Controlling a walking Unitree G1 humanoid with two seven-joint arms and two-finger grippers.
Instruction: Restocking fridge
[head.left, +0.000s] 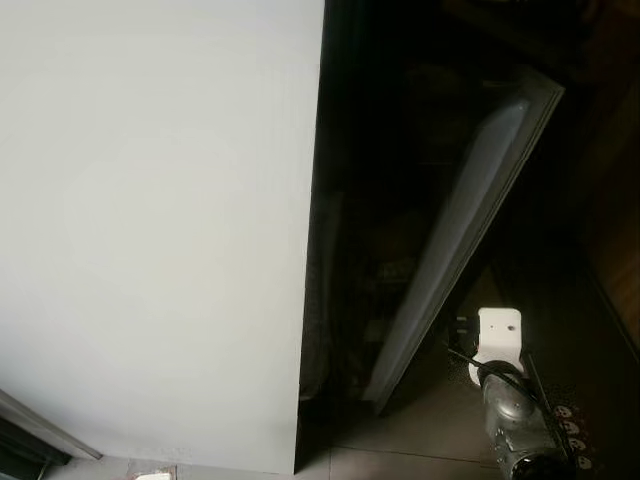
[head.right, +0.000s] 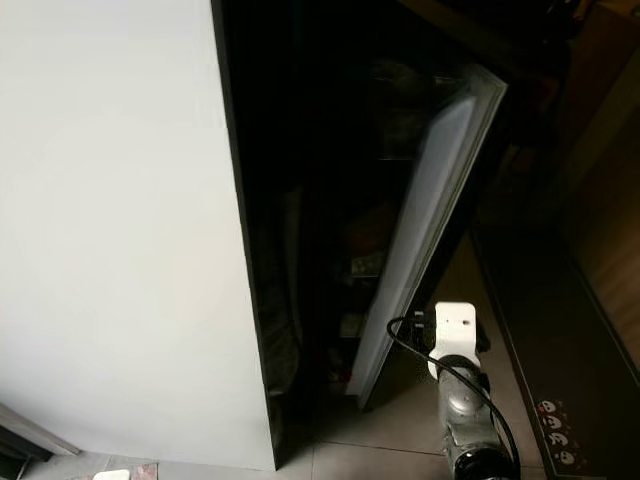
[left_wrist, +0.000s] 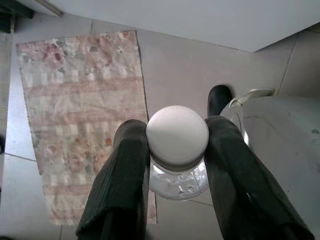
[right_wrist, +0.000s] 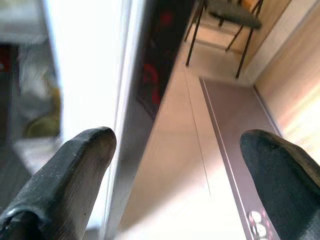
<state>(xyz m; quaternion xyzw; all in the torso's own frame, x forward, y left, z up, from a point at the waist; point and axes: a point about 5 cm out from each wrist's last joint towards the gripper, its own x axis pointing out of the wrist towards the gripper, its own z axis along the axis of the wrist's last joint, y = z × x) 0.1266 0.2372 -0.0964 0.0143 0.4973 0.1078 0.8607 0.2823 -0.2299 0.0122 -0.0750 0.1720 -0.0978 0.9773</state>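
- Head views: broad white fridge side on the left, dark fridge interior beside it, contents too dim to name
- Fridge door swung open, seen edge-on, pale inner face toward the dark interior
- Right arm silver, reaching up from the lower edge with a white block at its wrist and a black cable along it, just beside the door's lower end
- Right gripper spread wide, nothing between the two black fingers; one finger close against the white door edge, the other over a brown mat
- Beyond it, more of the mat and the legs of a dark chair
- Left gripper clamped on a clear jar, the two black fingers pressing either side just under its white ribbed lid
- Jar held above the floor, seen lid-on, over grey tiles and next to a faded patterned rug
- White fridge base farther off in the left wrist view, rounded grey part of the robot just beside the jar
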